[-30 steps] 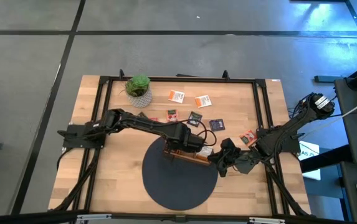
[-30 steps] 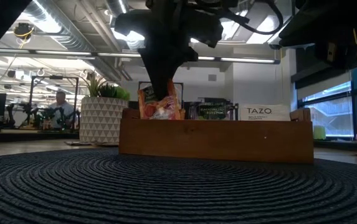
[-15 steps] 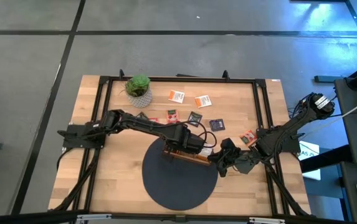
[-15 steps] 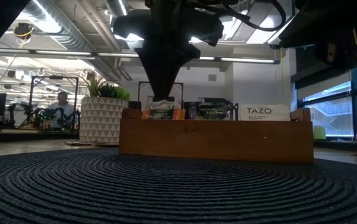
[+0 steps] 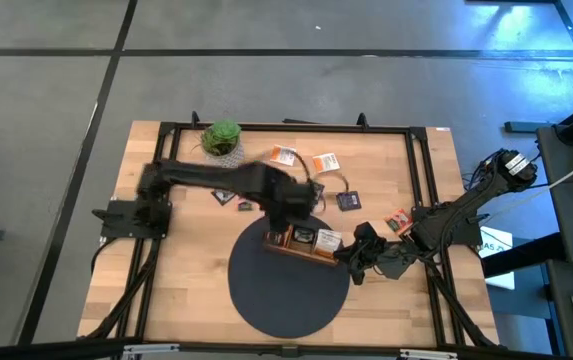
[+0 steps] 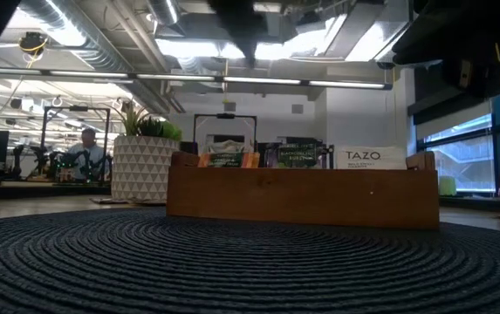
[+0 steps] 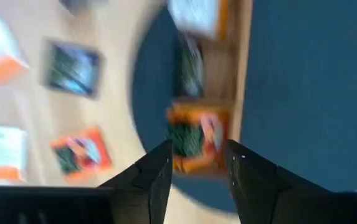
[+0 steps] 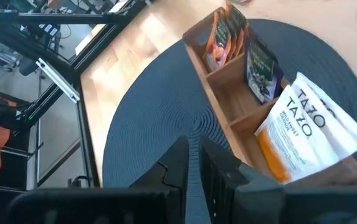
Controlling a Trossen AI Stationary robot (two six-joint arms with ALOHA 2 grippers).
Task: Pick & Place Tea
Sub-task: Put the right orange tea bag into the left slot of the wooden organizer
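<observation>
While my left gripper hangs released above the tray, blurred aim risks missing loose tea.

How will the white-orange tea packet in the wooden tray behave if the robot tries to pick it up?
The white-orange tea packet looks thin and flat, so it is probably light and may bend. It leans in the end compartment of the wooden tray and sticks out above the rim, so its top edge seems easiest to pinch. Its surface may be slippery.
</observation>
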